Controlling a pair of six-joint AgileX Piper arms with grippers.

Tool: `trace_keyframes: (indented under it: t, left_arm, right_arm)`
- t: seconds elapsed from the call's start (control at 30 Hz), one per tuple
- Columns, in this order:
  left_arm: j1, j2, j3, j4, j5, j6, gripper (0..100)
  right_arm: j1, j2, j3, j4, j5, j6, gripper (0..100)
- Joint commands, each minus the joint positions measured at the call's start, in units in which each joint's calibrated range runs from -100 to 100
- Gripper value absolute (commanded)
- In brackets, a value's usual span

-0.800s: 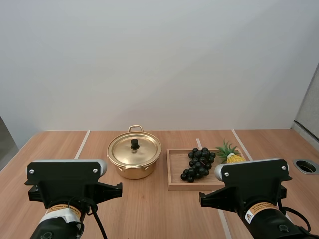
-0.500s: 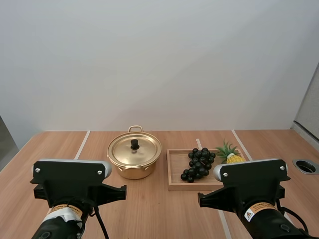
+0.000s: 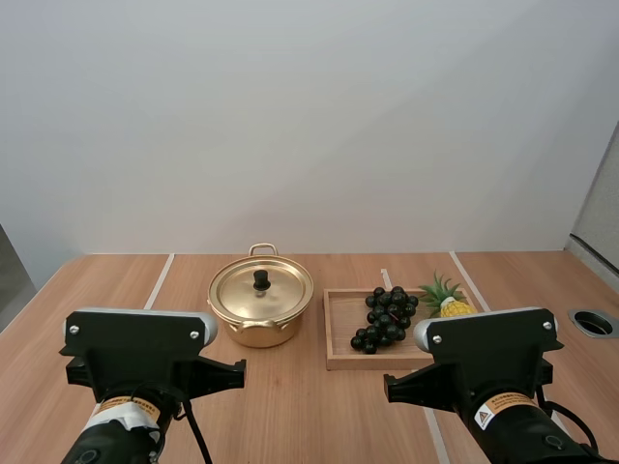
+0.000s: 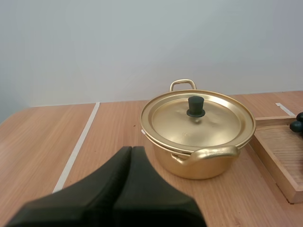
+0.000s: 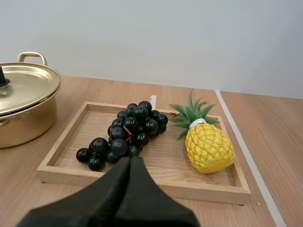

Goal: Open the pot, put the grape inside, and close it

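A golden pot stands on the table with its lid on, topped by a black knob. To its right a wooden tray holds a bunch of dark grapes. My left gripper is shut, its fingers together as one dark wedge, short of the pot and apart from it. My right gripper is shut too, just before the tray's near rim, in line with the grapes.
A small toy pineapple lies in the tray right of the grapes. A round hole sits in the table at the far right. White lines run across the wooden tabletop.
The left arm has shifted a little to the right. The right arm has barely moved. Pot, tray and grapes stay where they were.
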Motion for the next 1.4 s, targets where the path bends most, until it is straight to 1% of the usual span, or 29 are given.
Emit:
trace_keyframes:
  t: [0.0,0.63,0.73,0.8,0.9,1.07,1.23,1.3,1.37]
  left_arm:
    - [-0.18,-0.2,0.1,-1.1,-0.7,0.0,0]
    - [-0.18,-0.2,0.1,-1.3,-0.7,0.0,0]
    - [-0.18,-0.2,0.1,-1.2,-3.5,0.0,0]
    - [-0.18,-0.2,-0.7,-1.2,-4.8,0.0,0]
    - [-0.18,-0.2,-5.3,-1.2,-5.0,0.0,0]
    - [-0.18,-0.2,-15.8,-1.2,-4.7,0.0,0]
    - [-0.18,-0.2,-25.6,-0.8,-4.6,0.0,0]
    - [-0.18,-0.2,-29.6,0.4,-1.7,0.3,0]
    - [-0.18,-0.2,-34.4,0.7,4.6,0.5,0]
  right_arm:
    - [-0.2,-0.4,0.2,0.3,-1.1,-0.3,0]
    - [-0.2,-0.4,0.2,0.4,-1.1,-0.3,0]
    - [-0.2,-0.4,0.0,0.5,-1.1,-0.3,0]
    - [-0.2,-0.4,-3.2,0.5,-0.7,-0.3,0]
    - [-0.2,-0.4,-10.1,0.8,1.6,-0.1,0]
    - [-0.2,-0.4,-21.4,2.4,8.2,0.0,0]
    - [-0.2,-0.4,-30.2,1.8,8.2,0.0,0]
    - [-0.2,-0.4,-33.1,1.8,8.2,0.0,0]
    - [-0.2,-0.4,-35.7,1.8,9.7,0.0,0]
